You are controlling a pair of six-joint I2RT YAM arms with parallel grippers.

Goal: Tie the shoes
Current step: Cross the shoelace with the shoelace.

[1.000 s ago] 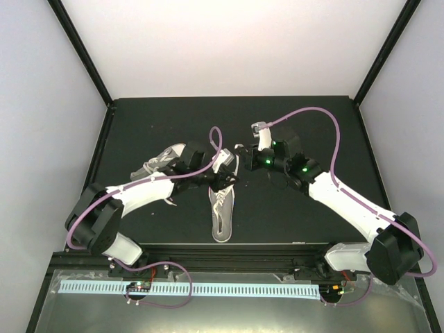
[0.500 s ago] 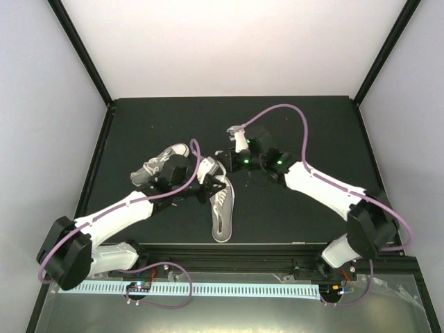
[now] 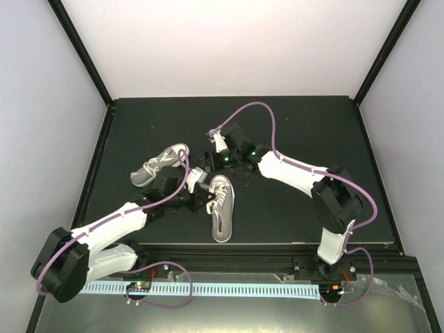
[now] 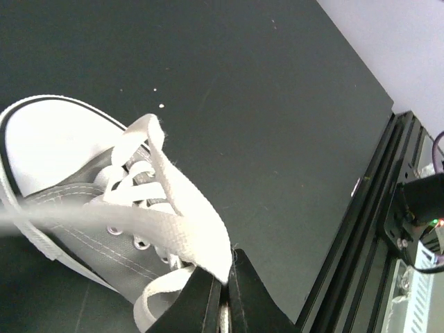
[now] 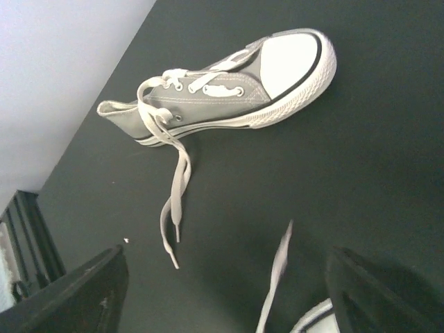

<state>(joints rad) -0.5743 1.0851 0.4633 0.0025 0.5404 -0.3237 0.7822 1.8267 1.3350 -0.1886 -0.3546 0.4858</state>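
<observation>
Beside one shoe [image 4: 82, 216], left pincer [image 4: 223, 283] clamping its lace [image 4: 186, 223]

Even, soft overhead light; the pale walls [image 3: 229, 48] nearly wash out, the matt black bench [image 3: 298, 132] stays dull, shadows faint, a near lace [image 4: 41, 216] smears into blur

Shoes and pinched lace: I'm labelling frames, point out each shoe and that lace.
far shoe [image 3: 158, 165]: top view, laced middle.
near shoe [image 3: 223, 201]: top view, laced upper.
pinched lace [image 4: 191, 215]: left wrist view, flat stretch.
</observation>
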